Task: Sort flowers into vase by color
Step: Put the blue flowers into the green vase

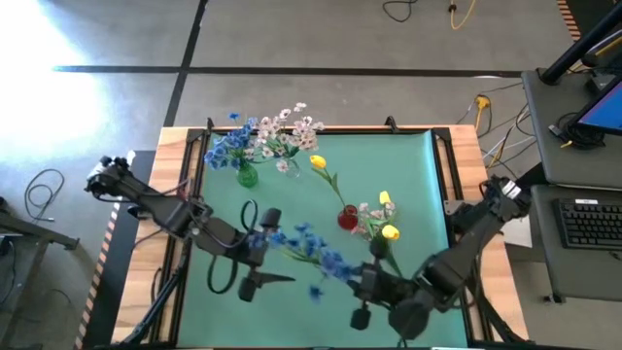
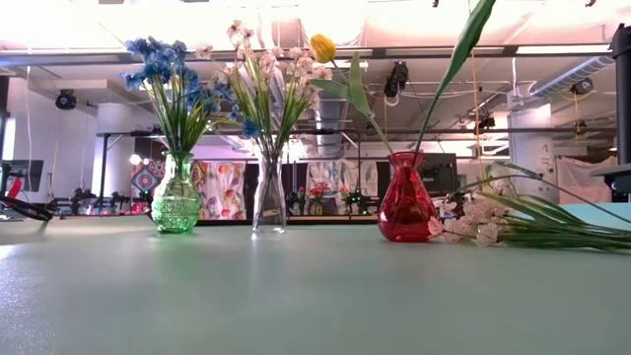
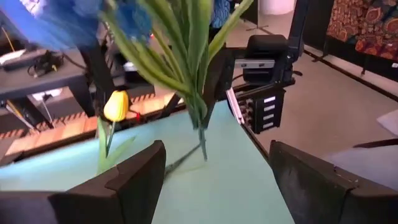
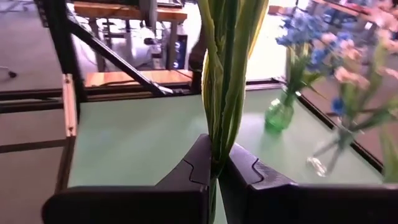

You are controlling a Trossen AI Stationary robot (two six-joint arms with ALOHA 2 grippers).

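High view shows right gripper pinching blue flower stems, left gripper agape

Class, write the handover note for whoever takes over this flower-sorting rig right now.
Right gripper: shut on a blue flower stem, held above the mat's front.
Left gripper: open, facing that stem.
Done: blue flowers in the green vase, pink-white sprays in the clear vase, one yellow tulip in the red vase.
Left: the held blue stem, plus yellow tulips and pink-white sprays lying beside the red vase.
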